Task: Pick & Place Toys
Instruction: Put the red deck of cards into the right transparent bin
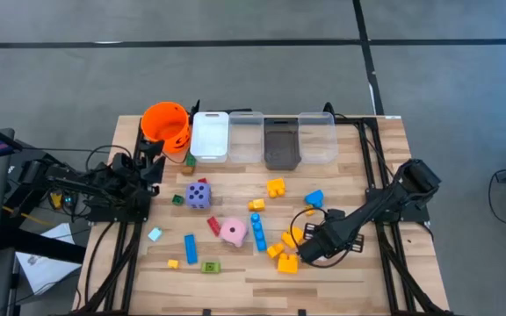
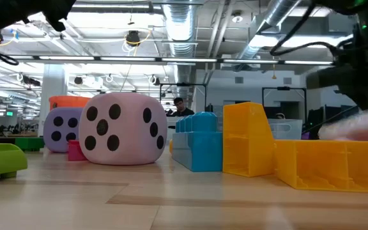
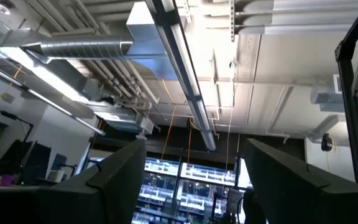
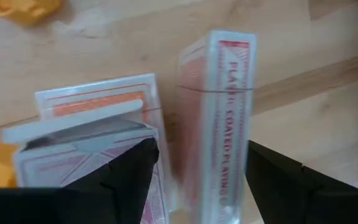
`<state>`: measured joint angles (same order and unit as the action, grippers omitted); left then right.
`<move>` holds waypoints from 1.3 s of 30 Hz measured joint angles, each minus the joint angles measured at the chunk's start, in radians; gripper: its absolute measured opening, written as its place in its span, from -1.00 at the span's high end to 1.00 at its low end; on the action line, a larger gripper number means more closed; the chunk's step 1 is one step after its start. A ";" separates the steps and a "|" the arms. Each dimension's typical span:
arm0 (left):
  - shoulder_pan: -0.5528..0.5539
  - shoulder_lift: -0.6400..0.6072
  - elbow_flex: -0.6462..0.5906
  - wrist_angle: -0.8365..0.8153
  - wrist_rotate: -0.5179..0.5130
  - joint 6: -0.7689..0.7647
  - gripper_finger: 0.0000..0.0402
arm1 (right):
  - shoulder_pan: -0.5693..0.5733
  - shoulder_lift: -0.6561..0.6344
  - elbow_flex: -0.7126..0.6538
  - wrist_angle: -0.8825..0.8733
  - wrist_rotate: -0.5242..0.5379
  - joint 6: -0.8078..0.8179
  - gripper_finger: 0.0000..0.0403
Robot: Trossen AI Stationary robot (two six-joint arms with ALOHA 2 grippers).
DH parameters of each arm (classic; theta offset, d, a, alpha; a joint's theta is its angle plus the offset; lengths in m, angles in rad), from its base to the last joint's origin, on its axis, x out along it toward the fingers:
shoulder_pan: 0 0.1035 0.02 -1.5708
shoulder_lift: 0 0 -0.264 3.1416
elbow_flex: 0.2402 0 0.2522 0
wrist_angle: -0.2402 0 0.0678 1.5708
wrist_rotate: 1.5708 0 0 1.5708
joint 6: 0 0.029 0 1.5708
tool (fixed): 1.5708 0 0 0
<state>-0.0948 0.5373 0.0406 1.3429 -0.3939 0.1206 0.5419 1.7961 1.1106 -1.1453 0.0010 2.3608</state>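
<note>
Two pink-white card packs show in the right wrist view. One pack [image 4: 219, 118] stands on a narrow side on the table, and the other [image 4: 92, 124] lies flat beside it with its flap open. My right gripper [image 4: 204, 180] [image 1: 309, 252] points down over the standing pack, open, one finger on each side of it. Yellow blocks [image 1: 286, 261] lie close by. A pink die [image 1: 232, 231], a purple die [image 1: 198, 195] and blue blocks [image 1: 258, 233] rest on the table's middle. My left gripper [image 3: 194, 186] [image 1: 150, 168] waits at the left edge, open and pointing up at the ceiling. My right gripper has its fingers [image 4: 129, 174] on either side of the standing pack's broad faces [image 4: 194, 137], coming from above. I cannot tell whether they touch it. The pack still stands on the table.
An orange bucket [image 1: 166, 125] and a row of several rectangular bins [image 1: 245, 136] stand along the far edge. More blocks, green [image 1: 211, 266], red [image 1: 213, 225] and yellow [image 1: 276, 186], are scattered over the middle. Bare wood lies at the near right corner [image 1: 367, 281].
</note>
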 joint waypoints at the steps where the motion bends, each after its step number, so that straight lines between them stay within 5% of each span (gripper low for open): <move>1: 0.000 0.000 0.000 0.005 0.000 0.001 -0.32 | 0.000 0.002 -0.009 0.013 -0.005 -0.001 -0.19; 7: 0.000 0.000 0.000 0.012 0.000 0.003 -0.32 | 0.001 0.006 -0.007 0.025 0.000 -0.001 -0.03; 14: 0.000 0.000 0.000 0.005 0.001 0.004 -0.32 | 0.000 0.008 -0.008 0.045 0.015 -0.014 0.71; 25: 0.000 0.000 0.000 -0.046 0.002 0.003 -0.32 | -0.026 0.012 0.051 -0.097 0.082 -0.099 0.69; 39: -0.001 0.000 0.000 -0.172 0.007 -0.091 -0.32 | -0.078 0.008 0.405 -0.424 0.761 -0.325 0.69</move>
<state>-0.0956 0.5377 0.0406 1.1710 -0.3865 0.0297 0.4643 1.8038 1.5155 -1.5688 0.7623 2.0356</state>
